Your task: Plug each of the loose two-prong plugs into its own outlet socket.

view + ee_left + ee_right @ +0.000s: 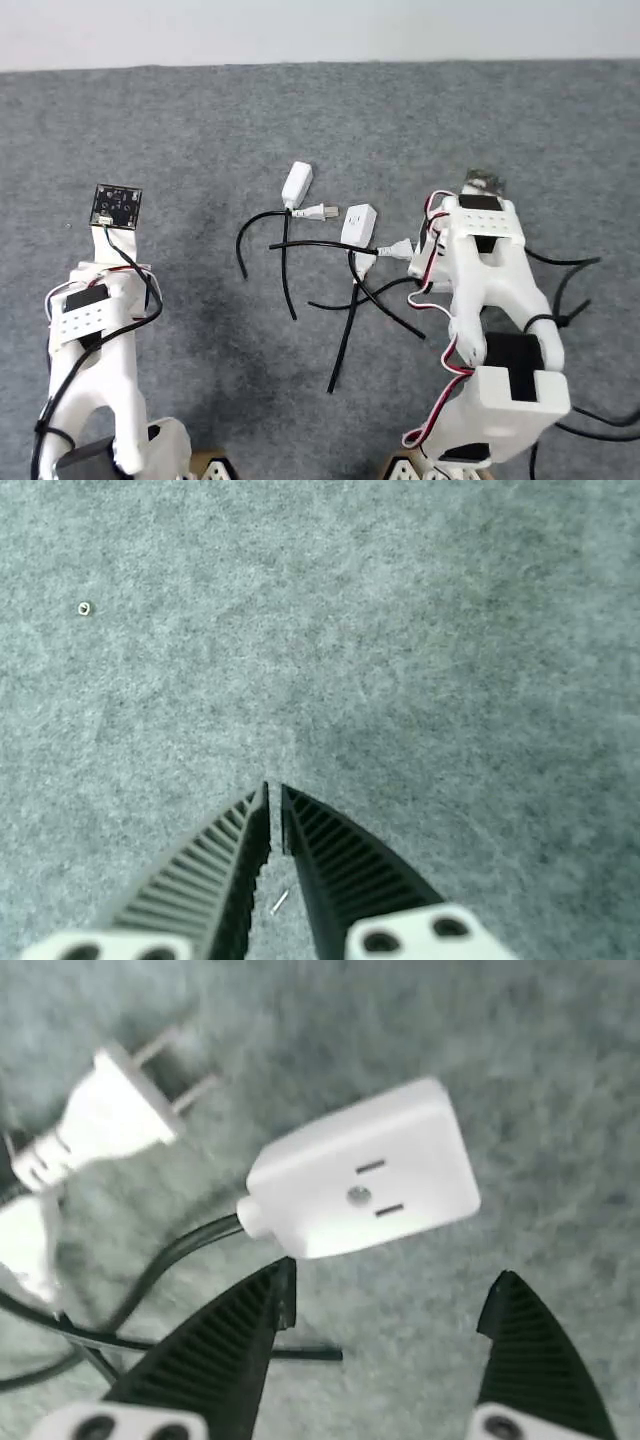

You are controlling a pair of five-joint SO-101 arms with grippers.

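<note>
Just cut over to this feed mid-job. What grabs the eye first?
First, the white outlet socket, slots showing, on the grey carpet just ahead of the right gripper, whose fingers are spread wide. Beside the socket lies a loose two-prong plug, unplugged, amid a tangle of black cords. The left gripper sits shut over bare carpet, apart from all that.

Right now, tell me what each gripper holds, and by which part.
Nothing is held. The left gripper is shut over the grey carpet; the right gripper is open by the white outlet socket.
</note>
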